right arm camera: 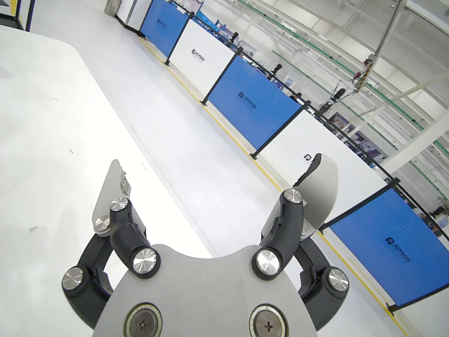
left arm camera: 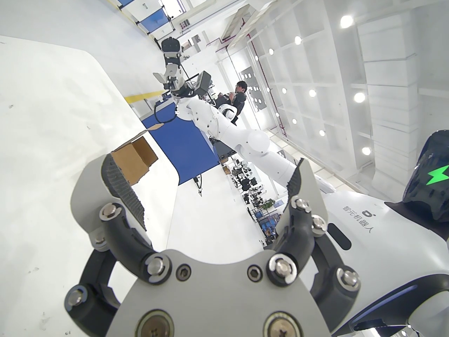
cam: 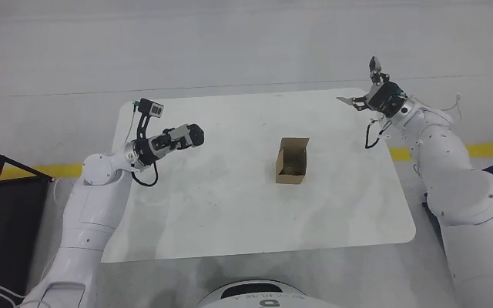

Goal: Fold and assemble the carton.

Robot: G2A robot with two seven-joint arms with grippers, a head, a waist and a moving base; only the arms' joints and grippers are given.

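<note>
Top view: a white rectangular table with rounded corners (cam: 231, 223) takes up the middle of the scene. A small brown cardboard carton (cam: 293, 162) stands on it, a little right of centre. Its top is open and one flap stands up on its far side. The left gripper (cam: 197, 135) hangs over the left part of the table, well apart from the carton and pointing toward it. The right gripper (cam: 359, 83) is at the table's far right corner, also well apart from the carton, with its two fingers splayed wide. A yellow line (cam: 481, 150) runs along the grey floor to the right of the table.

Left wrist view: the left gripper (left arm camera: 210, 191) has its jaws wide apart with nothing between them. One ribbed black pad (left arm camera: 122, 191) overlaps the carton (left arm camera: 135, 161), which stands farther off on the table (left arm camera: 52, 106). Past the carton, the right gripper (left arm camera: 165, 78) is raised with its jaws apart.

Right wrist view: the right gripper (right arm camera: 217, 180) is spread wide and holds nothing, above the table's edge (right arm camera: 52, 124). Blue and white partition panels (right arm camera: 256, 113) line the floor behind it.
</note>
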